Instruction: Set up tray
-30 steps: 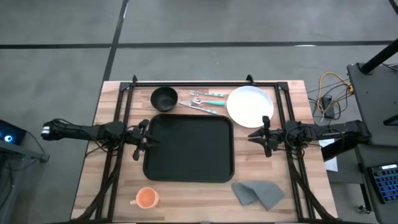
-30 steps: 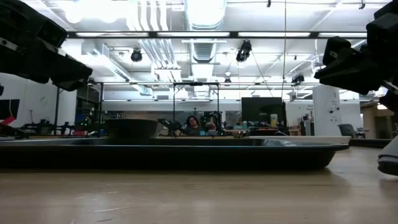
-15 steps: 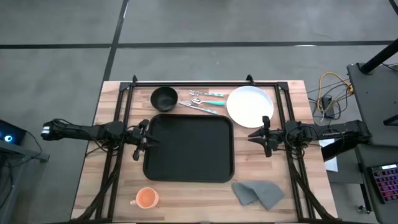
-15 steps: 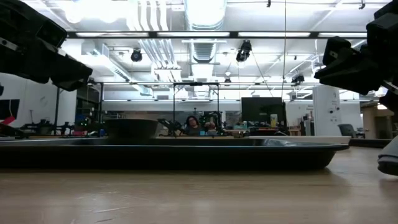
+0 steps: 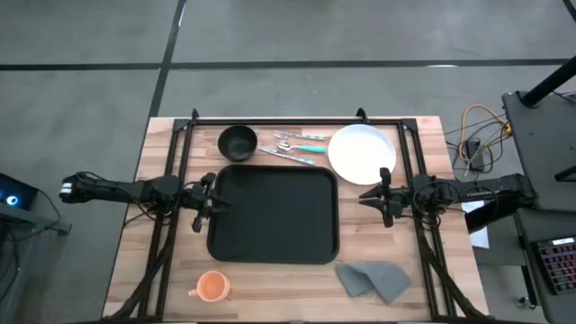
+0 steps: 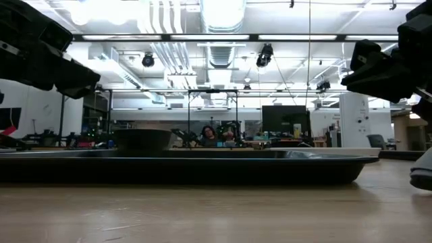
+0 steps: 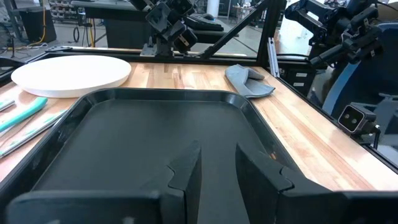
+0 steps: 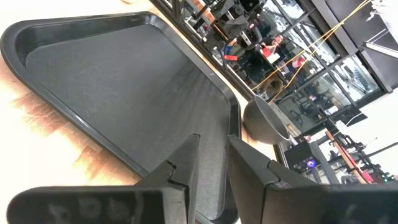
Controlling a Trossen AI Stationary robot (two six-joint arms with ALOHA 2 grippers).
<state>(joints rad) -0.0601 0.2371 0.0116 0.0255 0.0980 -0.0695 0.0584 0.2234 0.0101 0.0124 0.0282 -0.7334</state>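
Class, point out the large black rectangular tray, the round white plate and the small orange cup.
Large black rectangular tray (image 5: 273,216): high view, bare floor.
Round white plate (image 5: 362,153): high view, centre.
Small orange cup (image 5: 211,286): high view, its opening.

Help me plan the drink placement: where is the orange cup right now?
In the high view the orange cup stands on the table's near-left corner, apart from the black tray, and far left of the grey cloth.

Both arms stretched level, pointing inward at each other from opposite sides. Left gripper (image 5: 214,203) fingers (image 7: 186,169) parted by a narrow gap, empty. Right gripper (image 5: 367,195) fingers (image 8: 181,163) likewise slightly apart, holding nothing.
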